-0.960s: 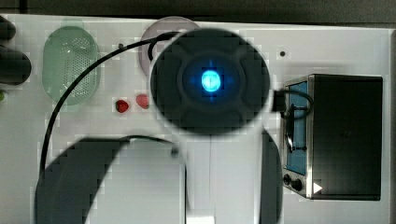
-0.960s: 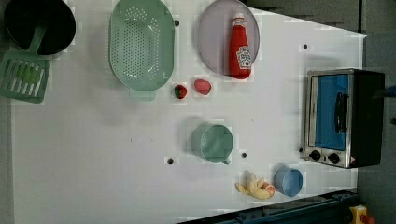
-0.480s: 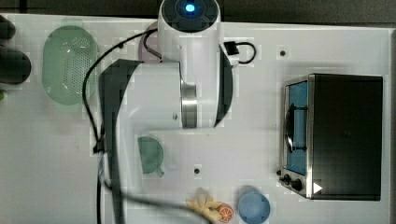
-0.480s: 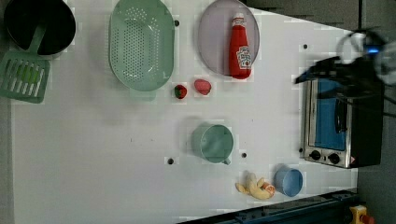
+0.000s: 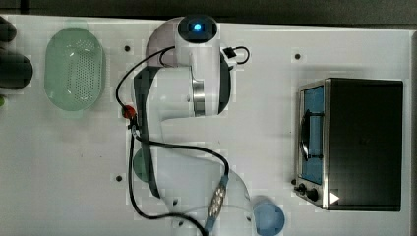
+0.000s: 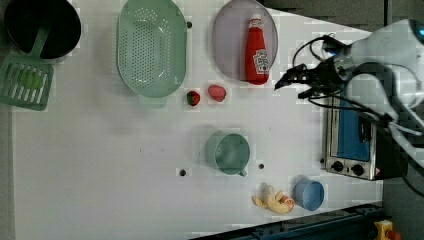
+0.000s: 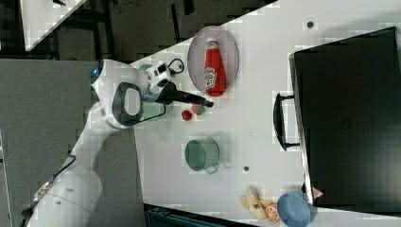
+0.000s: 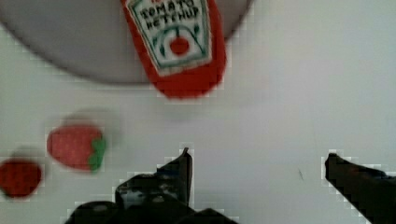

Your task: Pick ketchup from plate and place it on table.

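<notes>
White table with a robot arm reaching over it.

On the mauve-grey plate the red ketchup lies flat, its bottom end poking over the rim. The gripper hangs near that end, not touching it, its two dark fingers spread wide apart with nothing between them. Two strawberries sit on the table just beside the plate. A green cup is well apart from them.
</notes>
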Tool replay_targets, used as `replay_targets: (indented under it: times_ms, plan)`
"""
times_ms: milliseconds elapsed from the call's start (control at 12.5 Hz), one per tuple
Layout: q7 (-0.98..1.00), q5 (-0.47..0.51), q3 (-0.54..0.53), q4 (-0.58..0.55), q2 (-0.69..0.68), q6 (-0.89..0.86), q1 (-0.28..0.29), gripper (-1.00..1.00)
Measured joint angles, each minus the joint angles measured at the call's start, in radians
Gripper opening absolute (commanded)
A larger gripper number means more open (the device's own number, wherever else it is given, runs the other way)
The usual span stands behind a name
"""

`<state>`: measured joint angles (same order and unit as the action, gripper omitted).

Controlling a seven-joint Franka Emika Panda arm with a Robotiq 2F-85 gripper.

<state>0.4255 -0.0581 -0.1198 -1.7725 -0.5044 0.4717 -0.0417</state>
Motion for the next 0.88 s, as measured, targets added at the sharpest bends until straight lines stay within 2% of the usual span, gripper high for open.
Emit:
replay_targets:
  times_ms: [320, 720, 800, 880]
  plan:
    - [0.078, -0.074, 0.001, 0.009, -0.082, 0.221, 0.022, 1.00]
    - [0.114, -0.104, 0.005, 0.023, -0.206, 0.423, 0.034, 1.00]
    - [0.116, -0.104, 0.005, 0.022, -0.224, 0.446, 0.034, 0.93]
    - [0.116, -0.105, 0.002, 0.024, -0.244, 0.467, 0.035, 0.69]
